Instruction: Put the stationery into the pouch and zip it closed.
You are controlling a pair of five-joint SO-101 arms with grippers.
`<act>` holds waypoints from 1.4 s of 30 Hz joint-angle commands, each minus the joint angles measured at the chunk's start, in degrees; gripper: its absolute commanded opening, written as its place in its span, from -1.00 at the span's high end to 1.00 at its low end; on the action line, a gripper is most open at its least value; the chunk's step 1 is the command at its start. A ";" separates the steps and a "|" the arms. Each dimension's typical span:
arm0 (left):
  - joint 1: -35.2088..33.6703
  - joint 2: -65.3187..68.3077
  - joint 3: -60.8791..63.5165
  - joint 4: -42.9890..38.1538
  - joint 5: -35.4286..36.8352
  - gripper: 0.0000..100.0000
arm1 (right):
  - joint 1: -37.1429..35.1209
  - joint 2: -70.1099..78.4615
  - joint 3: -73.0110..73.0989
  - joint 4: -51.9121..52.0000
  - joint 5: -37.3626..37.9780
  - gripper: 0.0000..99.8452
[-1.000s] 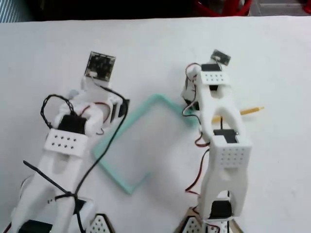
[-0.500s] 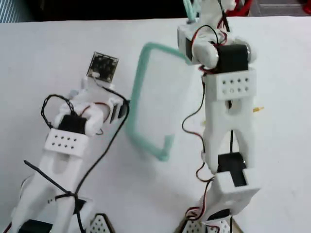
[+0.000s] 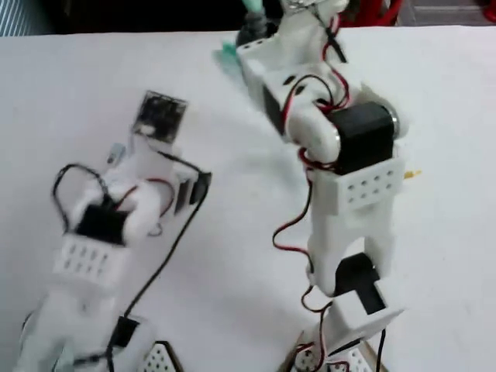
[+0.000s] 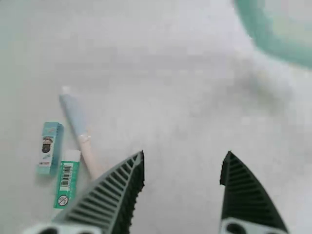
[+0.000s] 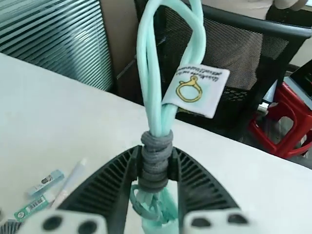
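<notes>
My right gripper [image 5: 156, 163] is shut on the grey-wrapped edge of the mint-green pouch [image 5: 163, 73]. It holds the pouch up off the table, and a white tag [image 5: 196, 88] hangs from it. In the high view the pouch [image 3: 228, 53] shows near the table's far edge, by the raised right arm. My left gripper [image 4: 185, 161] is open just above the table with nothing between its fingers. Beside it lie a pen with a grey-blue cap [image 4: 77, 121], a teal eraser [image 4: 50, 148] and a green-and-white lead case [image 4: 66, 181]. The end of a yellow pencil [image 3: 411, 174] peeks out beside the right arm.
The white table [image 3: 434, 93] has bare surface to the right and at the back left. A black mesh chair [image 5: 243, 58] and a red stool [image 5: 285, 126] stand behind the far edge. Cables hang along both arms.
The right arm has lifted the pouch off the middle of the table, up and toward the far edge. The left arm has drawn back slightly.
</notes>
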 commanded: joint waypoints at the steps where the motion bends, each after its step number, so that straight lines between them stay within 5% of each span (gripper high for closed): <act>1: 2.07 -19.82 -3.25 6.07 5.89 0.46 | -1.19 -1.63 -2.20 0.92 0.18 0.96; 5: 7.34 -37.41 6.15 5.01 17.41 0.33 | -1.36 -0.40 -2.11 1.63 -0.35 0.96; 9: 7.87 -44.79 18.46 -3.78 16.53 0.34 | -1.45 1.10 -2.55 -0.13 -8.09 0.97; 16: 6.99 -45.05 23.47 -8.26 16.88 0.35 | -7.34 -0.04 -2.73 -0.04 -8.18 0.97; 26: -9.71 -45.32 21.54 -2.37 16.35 0.34 | -5.05 -0.40 -1.32 1.36 -1.76 0.97; 34: -14.90 -45.32 25.05 -0.88 -0.70 0.34 | -2.24 0.22 -1.23 3.56 -1.67 0.97; 42: -14.73 -45.32 24.97 -5.45 -6.59 0.34 | -2.59 0.22 -1.23 7.69 4.22 0.97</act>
